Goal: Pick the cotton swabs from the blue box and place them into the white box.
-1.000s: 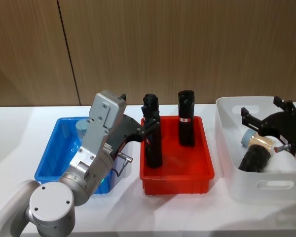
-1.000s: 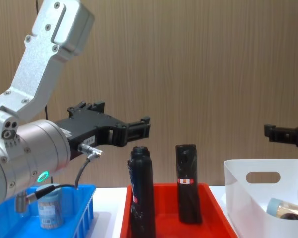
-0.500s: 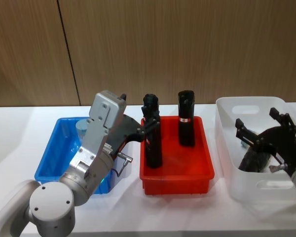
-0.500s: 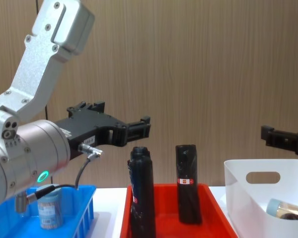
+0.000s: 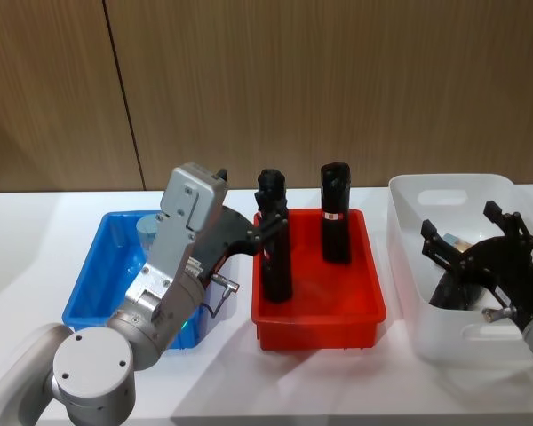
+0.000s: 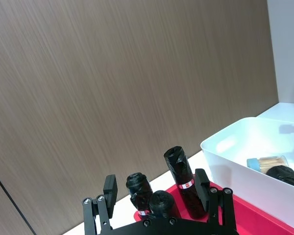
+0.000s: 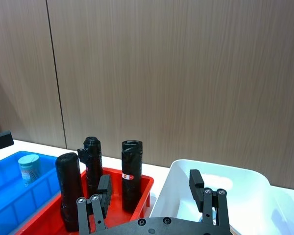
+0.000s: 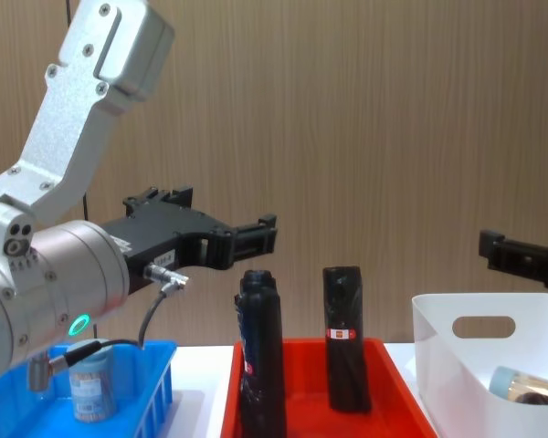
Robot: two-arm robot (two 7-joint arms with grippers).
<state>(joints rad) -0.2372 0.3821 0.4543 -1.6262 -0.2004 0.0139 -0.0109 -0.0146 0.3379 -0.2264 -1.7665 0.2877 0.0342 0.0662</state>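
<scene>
Hovering above white box (image 5: 444, 342), right gripper (image 5: 469, 234) wide open, empty; left gripper (image 5: 268, 220) open, empty, raised beside blue box (image 5: 93, 282).

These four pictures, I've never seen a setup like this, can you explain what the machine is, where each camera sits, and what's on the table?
It is a two-armed robot sorting things on a white table. Two cameras sit on its head and chest; one rides each wrist. The left gripper hangs open beside the blue box, where one jar of cotton swabs stands. A red tray in the middle holds black rolls. The right gripper hangs open and empty over the white box, where another swab jar lies.
</scene>
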